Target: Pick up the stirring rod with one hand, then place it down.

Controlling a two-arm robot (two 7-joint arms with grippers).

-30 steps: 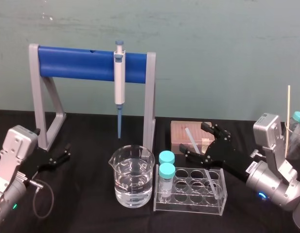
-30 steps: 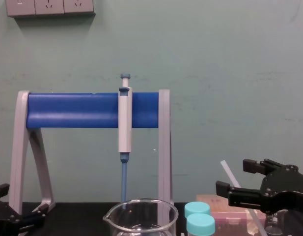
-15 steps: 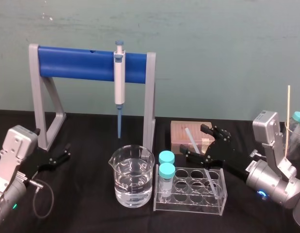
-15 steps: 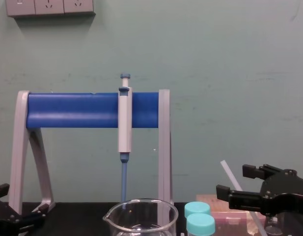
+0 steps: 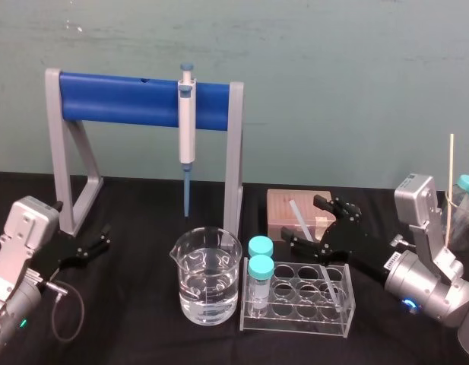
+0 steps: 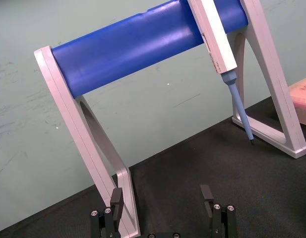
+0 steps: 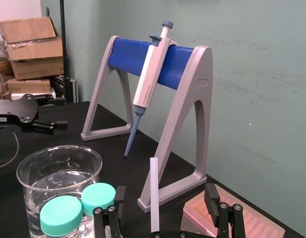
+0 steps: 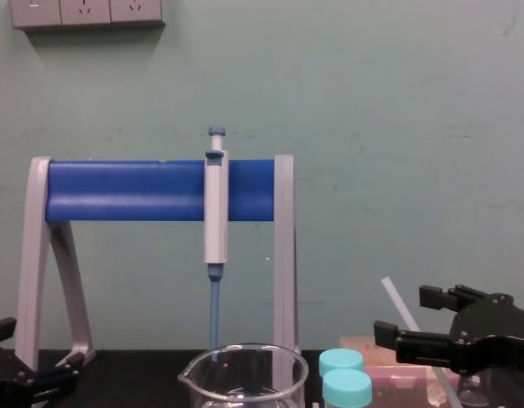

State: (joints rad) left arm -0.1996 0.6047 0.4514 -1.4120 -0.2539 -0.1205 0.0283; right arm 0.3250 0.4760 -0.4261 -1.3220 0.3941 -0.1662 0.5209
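Compared with one second ago, the right tool (image 5: pixel 302 220) sits slightly lower and nearer the rack (image 5: pixel 295 315); nothing else has shifted.

1. Table (image 5: pixel 143 334): black surface carrying all items.
2. Stand (image 5: pixel 128 99): grey legs, blue crossbar, at the rear left and centre.
3. Right tool: released, fingers spread. It hovers above the rack's rear right, in front of the tip box (image 5: pixel 283 209). In the right wrist view its fingers flank the rod (image 7: pixel 153 193) without touching it.
4. Left tool (image 5: pixel 86 247): released and parked low at the table's left, near the stand's left leg.
5. Beaker (image 5: pixel 207 277): holds clear liquid, front centre, just left of the rack.
6. Pipette (image 5: pixel 188 125): hangs upright from the crossbar, tip above and behind the beaker.
7. Tubes (image 5: pixel 261 266): two, teal-capped, in the rack's left end.
8. Rod (image 5: pixel 296 213): its lower end rests in a well at the rack's right end. It leans up and back to the left, passing between the right tool's fingers.
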